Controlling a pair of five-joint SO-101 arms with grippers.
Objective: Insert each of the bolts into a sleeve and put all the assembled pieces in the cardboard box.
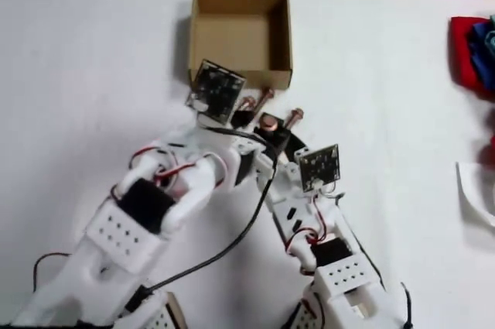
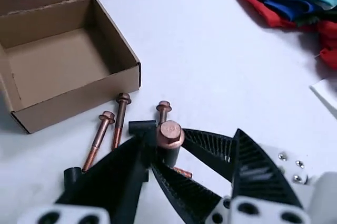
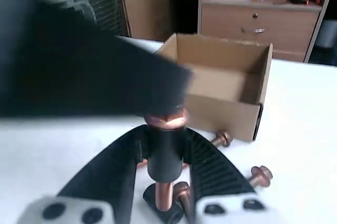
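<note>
A copper bolt (image 2: 170, 134) sits head-up in a black sleeve (image 3: 165, 153); its shank sticks out below. My right gripper (image 3: 166, 153) is shut on that sleeve, just above the table in front of the cardboard box (image 1: 240, 35). My left gripper (image 2: 152, 155) is right against the bolt head from the other side (image 1: 246, 116). In the right wrist view it is a dark blur over the head. Three loose bolts (image 2: 100, 139) (image 2: 120, 118) (image 2: 164, 109) lie near the box (image 2: 68, 66), which holds nothing. A loose black sleeve (image 2: 72, 174) lies on the table by the left gripper.
Red and blue cloths (image 1: 473, 46) lie at the table's right edge, with a white object (image 1: 476, 193) below them. A black cable (image 1: 232, 244) runs between the arms. A wooden cabinet (image 3: 258, 23) stands behind the table. Bare white table lies to the left of the box.
</note>
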